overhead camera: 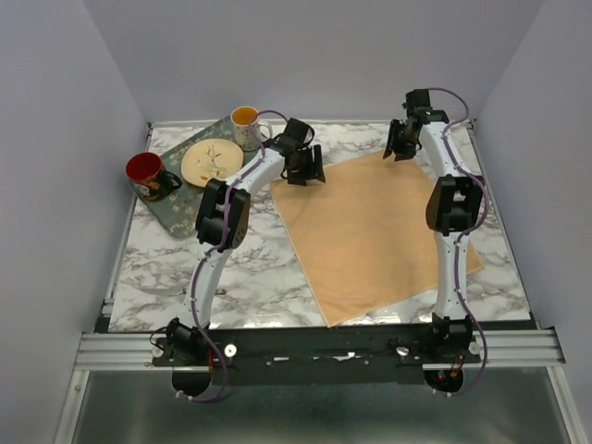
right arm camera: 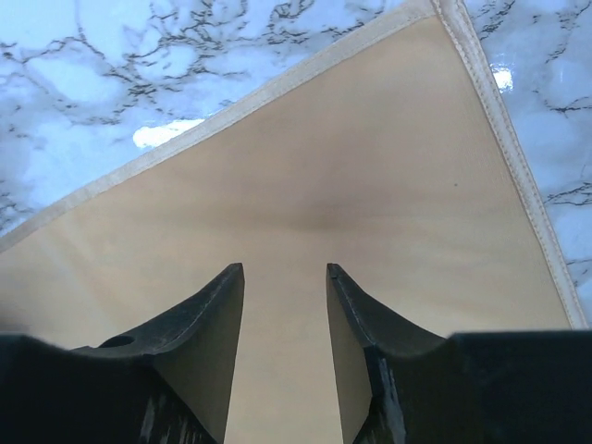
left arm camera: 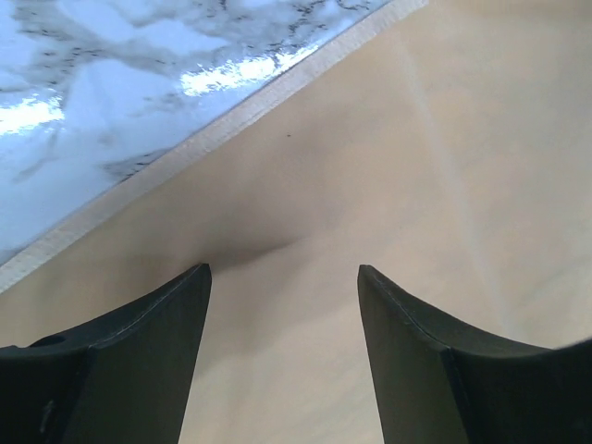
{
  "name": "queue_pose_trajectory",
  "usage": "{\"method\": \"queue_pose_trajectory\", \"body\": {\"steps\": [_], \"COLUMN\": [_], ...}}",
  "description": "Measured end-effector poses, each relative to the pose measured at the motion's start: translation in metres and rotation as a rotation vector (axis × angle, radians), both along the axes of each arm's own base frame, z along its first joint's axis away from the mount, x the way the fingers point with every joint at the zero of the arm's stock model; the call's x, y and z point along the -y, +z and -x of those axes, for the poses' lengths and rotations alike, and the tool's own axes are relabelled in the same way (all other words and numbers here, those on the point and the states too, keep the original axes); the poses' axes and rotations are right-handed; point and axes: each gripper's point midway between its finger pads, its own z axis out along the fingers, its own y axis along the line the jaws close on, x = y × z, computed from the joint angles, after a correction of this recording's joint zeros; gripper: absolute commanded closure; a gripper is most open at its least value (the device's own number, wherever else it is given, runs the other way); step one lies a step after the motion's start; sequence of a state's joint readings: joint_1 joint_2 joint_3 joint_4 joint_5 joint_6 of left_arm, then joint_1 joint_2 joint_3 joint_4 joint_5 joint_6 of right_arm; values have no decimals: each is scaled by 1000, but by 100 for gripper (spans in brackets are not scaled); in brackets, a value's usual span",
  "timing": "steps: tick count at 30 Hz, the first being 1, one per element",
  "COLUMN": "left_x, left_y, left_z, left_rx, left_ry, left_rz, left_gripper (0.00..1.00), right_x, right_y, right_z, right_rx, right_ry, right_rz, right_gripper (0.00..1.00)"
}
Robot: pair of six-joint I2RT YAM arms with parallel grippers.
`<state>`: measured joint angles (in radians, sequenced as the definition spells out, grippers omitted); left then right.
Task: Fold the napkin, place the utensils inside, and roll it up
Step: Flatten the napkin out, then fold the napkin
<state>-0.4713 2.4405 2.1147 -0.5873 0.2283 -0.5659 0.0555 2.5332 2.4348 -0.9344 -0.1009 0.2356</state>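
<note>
The napkin (overhead camera: 379, 236) is lying flat on the right half of the table (overhead camera: 157, 277), turned so that one corner is pointing toward the far edge and another is reaching the near rail. A tray (overhead camera: 176, 222) is sitting in the far left corner, carrying a plate (overhead camera: 212, 162), with the far mug (overhead camera: 245, 125) behind the plate and the left mug (overhead camera: 148, 173) beside it. The left gripper (overhead camera: 305, 171) is hanging over the napkin's far left edge, just right of the plate. The right gripper (overhead camera: 402, 143) is hanging over its far corner.
</note>
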Motion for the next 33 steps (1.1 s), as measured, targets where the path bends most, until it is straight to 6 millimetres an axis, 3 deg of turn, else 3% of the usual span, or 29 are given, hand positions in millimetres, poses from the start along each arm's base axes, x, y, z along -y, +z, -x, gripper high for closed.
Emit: {"method": "queue_pose_trajectory", "body": {"steps": [4,7,8,10,13,14,15,18,21,25,30,33], "left_x": [-3,4,8,9,0,-5,-18,-47,-76,-102,-115,-121], "left_y": [9,30,53,85,158,171,200,238,241,216,181,169], "left_z": [3,25,41,59,93,99,111,135,158,183,194,196], "left_rx": [6,11,32,67,198,225,287,394,429,404,343,317], "left_ry": [-8,-40,-60,-78,-98,-98,-89,-56,-18,14,36,47], "left_rz": [0,1,11,25,65,70,88,104,89,49,2,-12], "left_gripper": [22,22,22,22,21,20,17,12,8,5,5,5], "right_x": [-3,-8,-13,-23,-47,-53,-60,-85,-100,-109,-121,-146], "right_y": [25,54,76,94,114,114,113,99,82,58,46,45], "right_z": [15,50,71,106,161,176,191,248,299,359,383,408], "right_rx": [13,23,52,76,130,127,128,122,98,58,32,31], "right_ry": [11,24,37,64,130,151,176,271,350,433,488,588], "right_rz": [-12,-15,-17,-20,-12,-9,-3,17,7,-6,5,8], "right_gripper": [44,43,41,37,36,36,36,32,31,31,34,41]}}
